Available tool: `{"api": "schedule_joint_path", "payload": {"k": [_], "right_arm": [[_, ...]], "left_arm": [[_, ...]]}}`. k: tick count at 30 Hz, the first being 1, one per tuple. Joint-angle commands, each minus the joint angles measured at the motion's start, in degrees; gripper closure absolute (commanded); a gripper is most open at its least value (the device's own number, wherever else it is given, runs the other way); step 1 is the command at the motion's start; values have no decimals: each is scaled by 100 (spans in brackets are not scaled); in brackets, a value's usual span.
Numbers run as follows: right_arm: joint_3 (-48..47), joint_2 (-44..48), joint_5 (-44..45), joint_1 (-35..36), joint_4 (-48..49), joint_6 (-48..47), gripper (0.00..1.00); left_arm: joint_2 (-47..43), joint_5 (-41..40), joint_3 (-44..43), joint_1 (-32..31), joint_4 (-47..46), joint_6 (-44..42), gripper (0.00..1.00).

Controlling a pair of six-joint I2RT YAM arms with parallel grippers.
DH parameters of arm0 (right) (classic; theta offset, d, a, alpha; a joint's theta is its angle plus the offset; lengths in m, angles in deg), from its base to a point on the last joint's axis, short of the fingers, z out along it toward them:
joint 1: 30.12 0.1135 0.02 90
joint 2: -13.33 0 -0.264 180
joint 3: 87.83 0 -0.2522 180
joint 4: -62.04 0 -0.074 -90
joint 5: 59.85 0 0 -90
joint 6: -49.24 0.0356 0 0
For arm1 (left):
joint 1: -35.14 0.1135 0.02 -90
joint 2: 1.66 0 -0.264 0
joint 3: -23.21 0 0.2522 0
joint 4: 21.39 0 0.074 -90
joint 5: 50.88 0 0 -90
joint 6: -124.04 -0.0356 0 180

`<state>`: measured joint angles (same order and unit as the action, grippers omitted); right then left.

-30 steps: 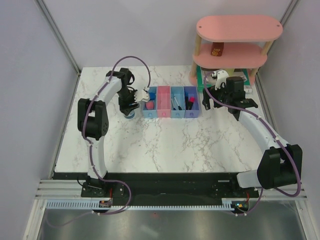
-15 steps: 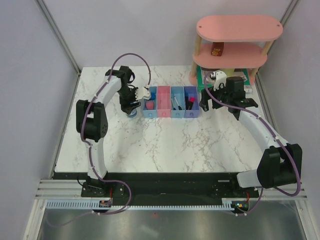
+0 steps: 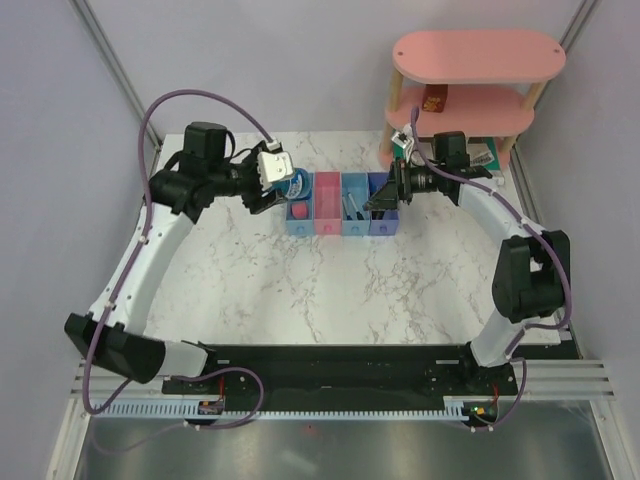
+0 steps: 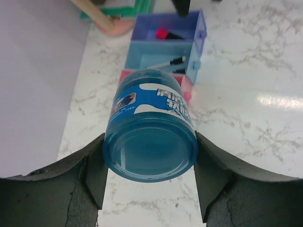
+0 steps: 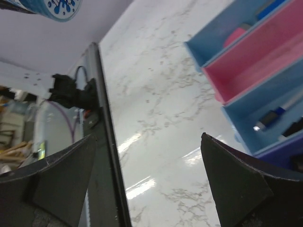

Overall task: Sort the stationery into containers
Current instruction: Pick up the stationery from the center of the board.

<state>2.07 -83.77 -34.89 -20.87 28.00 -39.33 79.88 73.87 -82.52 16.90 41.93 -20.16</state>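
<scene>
The round blue plastic jar (image 4: 149, 142) is clamped between the two dark, matte fingers (image 4: 90, 189) of the left end effector (image 4: 150, 172). Its smooth, translucent flat face is turned to the wrist camera, and a printed white-and-blue label is wrapped around its side. It is held in the air over the left end of the row of bins (image 3: 327, 208), four joined glossy plastic rectangles on the marbled table (image 3: 300, 290). The right end effector (image 3: 384, 200) is spread wide and empty above the row's right end.
</scene>
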Motion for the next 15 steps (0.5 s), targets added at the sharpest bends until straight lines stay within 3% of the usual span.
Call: {"api": "schedule_joint_path", "payload": {"k": [1,2,3,6,9,15], "right_arm": [[-908,-598,-2240,102,112,455,2],[-1371,-808,-2250,137,-202,220,2],[-1645,-915,-2259,190,-1267,-705,2],[-2761,-1442,-2259,313,-3194,-2272,2],[-3676,-1917,-2268,532,-4576,-3137,2],[-3459,-1646,-2268,797,-4443,-3229,2]], "left_arm": [[-988,1007,1028,-285,-2472,1182,98],[-1069,1104,1144,-399,-2721,1314,98],[-1131,1166,1320,-461,-2906,1585,98],[-1280,1289,1671,-645,-3653,2042,98],[-1377,1342,2163,-777,-4629,2247,98],[-1272,1175,2691,-857,-5498,1993,98]]}}
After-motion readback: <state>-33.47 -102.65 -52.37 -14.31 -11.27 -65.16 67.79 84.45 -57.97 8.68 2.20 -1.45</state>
